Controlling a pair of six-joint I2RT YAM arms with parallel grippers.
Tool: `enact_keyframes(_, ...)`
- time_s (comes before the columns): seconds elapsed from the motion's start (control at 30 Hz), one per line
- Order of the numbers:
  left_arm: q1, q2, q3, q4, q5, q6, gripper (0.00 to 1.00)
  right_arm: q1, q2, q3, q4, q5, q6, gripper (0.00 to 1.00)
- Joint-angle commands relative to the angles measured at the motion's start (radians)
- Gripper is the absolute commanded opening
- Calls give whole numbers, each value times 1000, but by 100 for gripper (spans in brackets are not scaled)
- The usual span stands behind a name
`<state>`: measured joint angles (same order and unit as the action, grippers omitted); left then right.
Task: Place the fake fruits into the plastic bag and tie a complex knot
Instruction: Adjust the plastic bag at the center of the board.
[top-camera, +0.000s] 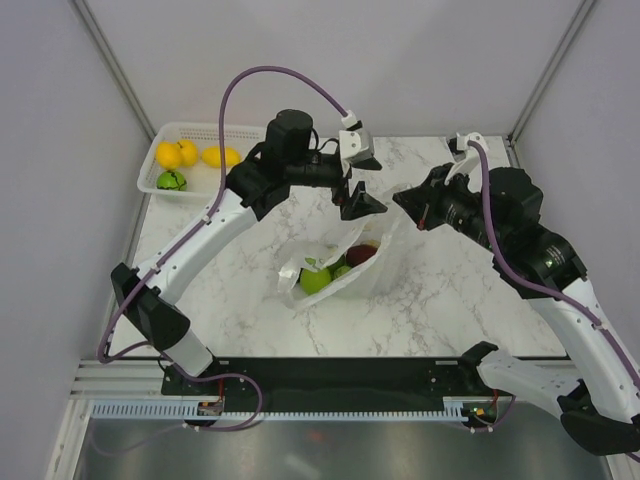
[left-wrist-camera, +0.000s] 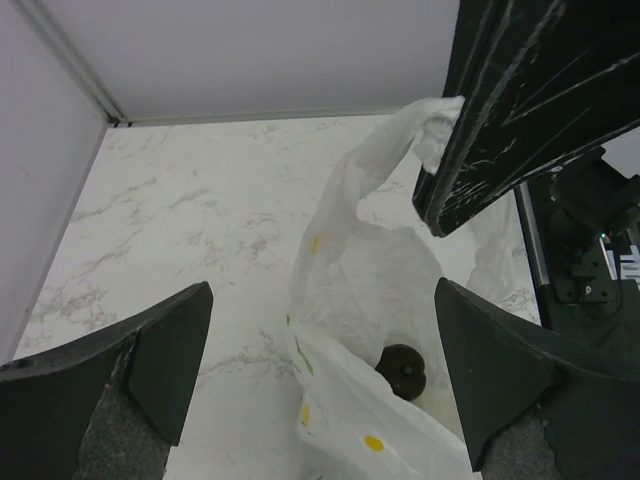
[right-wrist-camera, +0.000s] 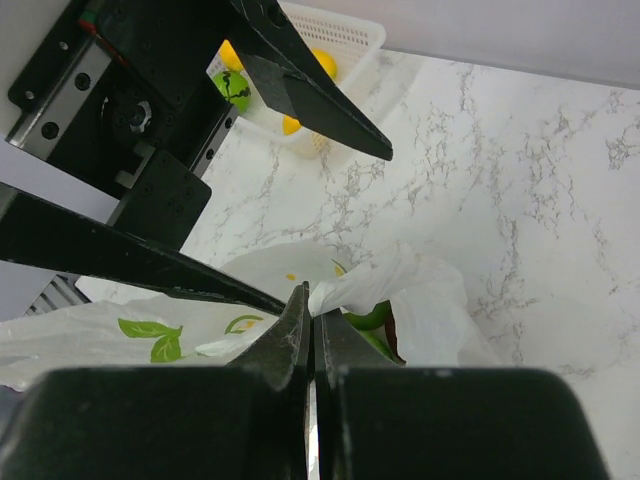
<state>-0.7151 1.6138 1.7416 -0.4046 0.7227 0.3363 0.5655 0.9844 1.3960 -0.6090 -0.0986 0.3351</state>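
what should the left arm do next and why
Probably move the left gripper right, to close on the bag's handle: it hangs open and empty above the bag, whose handle the right gripper pinches up.

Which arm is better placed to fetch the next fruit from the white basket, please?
The left arm. Its jaws stand open and empty above the plastic bag, on the side of the basket holding the lemons. The right arm has its jaws shut on the bag's handle, holding it up.
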Motion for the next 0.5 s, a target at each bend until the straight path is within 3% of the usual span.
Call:
enact_keyframes(0.0, -3, 32, 4, 110, 168, 7, 100, -1, -18, -12, 29, 19, -21, 0)
enact_keyframes(0.33, -30, 58, -39, 158, 339, -52, 99, -1, -20, -6, 32, -32, -80, 0)
enact_keyframes(0.47, -64, 51, -77, 159, 311, -43, 99, -1, -18, -3, 38, -44, -84, 0)
